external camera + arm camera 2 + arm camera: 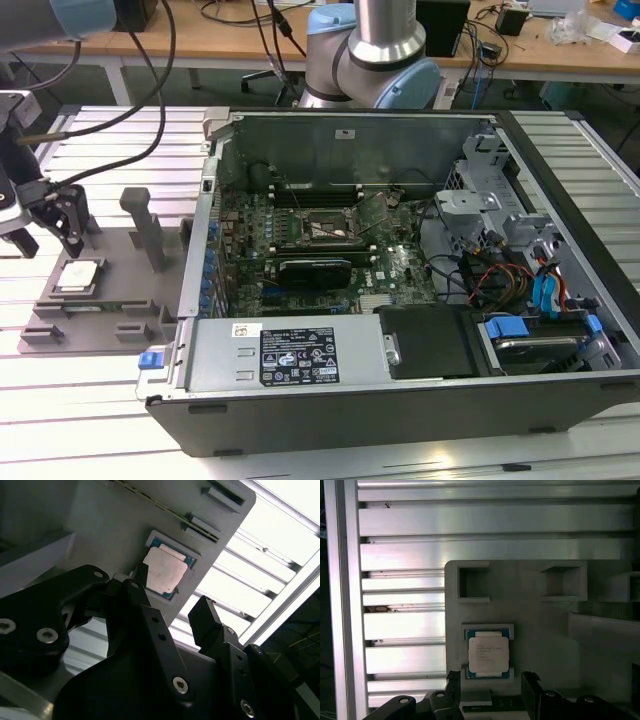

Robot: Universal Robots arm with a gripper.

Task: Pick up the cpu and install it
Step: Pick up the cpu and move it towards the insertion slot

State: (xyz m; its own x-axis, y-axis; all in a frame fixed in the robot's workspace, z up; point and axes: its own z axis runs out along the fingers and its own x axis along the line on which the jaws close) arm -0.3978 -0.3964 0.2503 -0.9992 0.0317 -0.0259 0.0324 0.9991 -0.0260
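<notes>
The cpu (78,275) is a small square chip with a silvery top plate, lying flat in a recess of the grey plastic tray (135,300) at the exterior view's left. Both wrist views show the cpu (165,570) (488,654) seated in its pocket. My gripper (47,238) hangs just above the tray, a little to one side of the chip. In both wrist views the gripper (172,591) (491,681) is open, its two black fingers (453,681) spread wider than the chip, with nothing between them.
An open computer case (420,380) lies to the exterior view's right of the tray, with the motherboard and its black socket frame (318,228) inside. Grey posts (145,228) rise from the tray near the case wall. The table is ribbed aluminium (470,520).
</notes>
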